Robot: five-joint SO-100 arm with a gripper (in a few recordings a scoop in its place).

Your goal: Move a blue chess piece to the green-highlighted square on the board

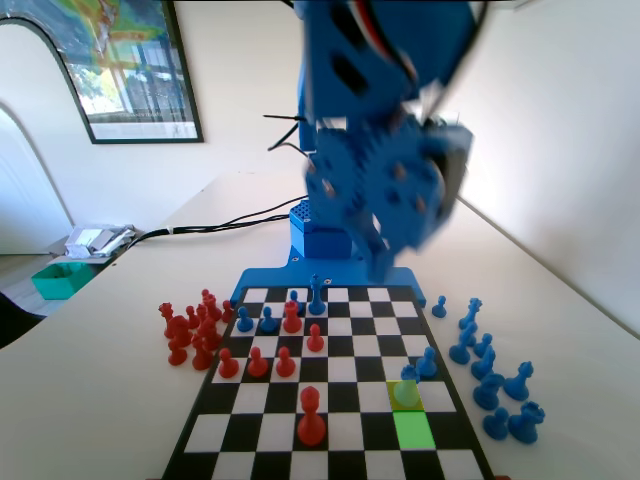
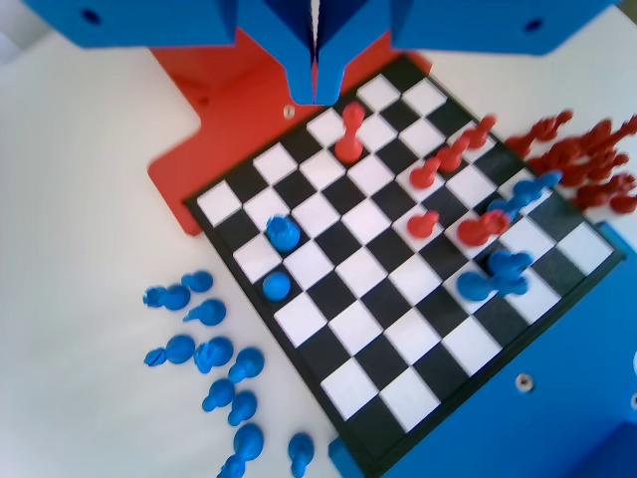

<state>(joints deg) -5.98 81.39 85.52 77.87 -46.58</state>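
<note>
A small blue chess piece (image 1: pixel 406 392), tinted greenish, stands on the pale yellow-green square near the board's right side in the fixed view. The bright green-highlighted square (image 1: pixel 413 430) lies directly in front of it, bare. In the wrist view that piece (image 2: pixel 283 233) stands below and left of my jaws. My gripper (image 2: pixel 316 88) hangs high above the board (image 1: pixel 250 440), jaws pressed together with nothing between them. In the fixed view the gripper (image 1: pixel 384 265) is a blur above the board's far edge.
A second blue piece (image 1: pixel 427 362) stands just behind the first. Red pawns (image 1: pixel 311 415) and blue pieces (image 1: pixel 316 296) dot the board. Captured red pieces (image 1: pixel 190 330) cluster off the left side and blue ones (image 1: pixel 495 375) off the right.
</note>
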